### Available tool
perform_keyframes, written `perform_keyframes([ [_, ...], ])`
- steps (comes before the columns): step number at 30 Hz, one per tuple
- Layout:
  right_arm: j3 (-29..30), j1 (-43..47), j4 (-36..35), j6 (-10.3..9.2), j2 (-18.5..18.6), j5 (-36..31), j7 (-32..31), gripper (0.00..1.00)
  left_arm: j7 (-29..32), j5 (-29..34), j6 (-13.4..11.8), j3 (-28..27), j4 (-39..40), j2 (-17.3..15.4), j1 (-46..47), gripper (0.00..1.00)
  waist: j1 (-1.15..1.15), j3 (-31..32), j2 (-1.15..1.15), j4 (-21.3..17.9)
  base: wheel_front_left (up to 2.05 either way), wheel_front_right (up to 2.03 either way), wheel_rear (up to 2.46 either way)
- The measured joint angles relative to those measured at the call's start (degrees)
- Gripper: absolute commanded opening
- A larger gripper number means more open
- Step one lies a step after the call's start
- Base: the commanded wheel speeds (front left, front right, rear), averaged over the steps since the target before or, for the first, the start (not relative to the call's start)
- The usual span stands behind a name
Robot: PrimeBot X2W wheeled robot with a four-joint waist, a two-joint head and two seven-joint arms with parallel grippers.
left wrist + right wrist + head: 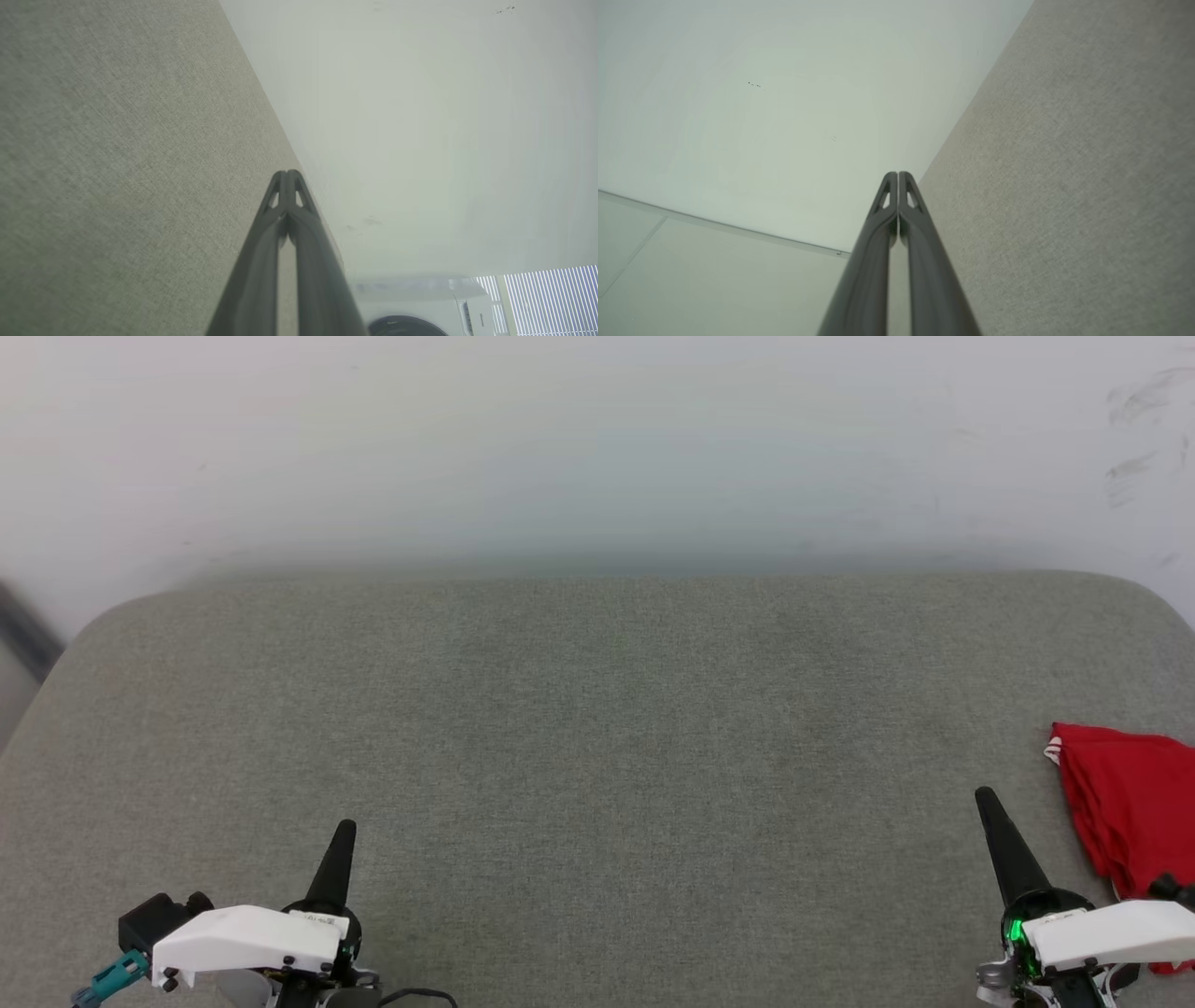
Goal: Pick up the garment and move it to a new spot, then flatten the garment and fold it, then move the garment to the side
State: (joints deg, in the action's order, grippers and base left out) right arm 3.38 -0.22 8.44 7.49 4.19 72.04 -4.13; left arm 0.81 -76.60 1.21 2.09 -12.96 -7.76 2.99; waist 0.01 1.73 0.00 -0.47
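Garment (1131, 803) near table (597, 756) right edge

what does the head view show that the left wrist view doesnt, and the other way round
Head view: the bright red soft T-shirt with a white striped sleeve, folded at the surface's right edge, beside the right end effector. Left wrist view: a white appliance with a dark round door and pale slatted window blinds. Shared: the grey-green woven fabric surface, the plain pale wall and the left end effector, which is shut.
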Motion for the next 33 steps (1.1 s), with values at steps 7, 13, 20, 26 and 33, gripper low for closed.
perform_keyframes([
  [7, 0.3, -1.1, 0.9, 0.0, 0.0, 3.7, -0.2, 0.0, 0.8, -2.8, 1.0, -1.4, -0.2, 0.9, 0.6, 0.0, 0.0, -0.3, 0.0, 0.1, 0.0, 0.0, 0.0],
  [13, 0.4, -1.9, 1.6, 0.0, 0.0, 6.6, -0.4, 0.0, 1.6, -5.0, 1.9, -2.5, -0.3, 1.4, 0.9, 0.0, 0.0, -0.5, 0.0, 0.1, 0.0, 0.0, 0.0],
  [20, 0.7, -2.8, 2.7, 0.0, 0.0, 10.3, -0.5, 0.0, 2.6, -7.7, 2.9, -4.0, -0.5, 2.3, 1.4, 0.0, 0.0, -0.8, 0.0, 0.2, 0.0, 0.0, 0.0],
  [26, 0.9, -3.3, 3.3, 0.0, 0.0, 12.9, -0.5, 0.0, 3.2, -9.6, 3.8, -5.0, -0.6, 2.8, 1.8, 0.0, 0.0, -1.1, 0.0, 0.3, 0.0, 0.0, 0.0],
  [33, 1.1, -4.1, 4.0, 0.0, 0.0, 15.5, -0.7, 0.0, 3.9, -11.5, 4.5, -6.0, -0.7, 3.3, 2.1, 0.0, 0.0, -1.3, 0.0, 0.3, 0.0, 0.0, 0.0],
])
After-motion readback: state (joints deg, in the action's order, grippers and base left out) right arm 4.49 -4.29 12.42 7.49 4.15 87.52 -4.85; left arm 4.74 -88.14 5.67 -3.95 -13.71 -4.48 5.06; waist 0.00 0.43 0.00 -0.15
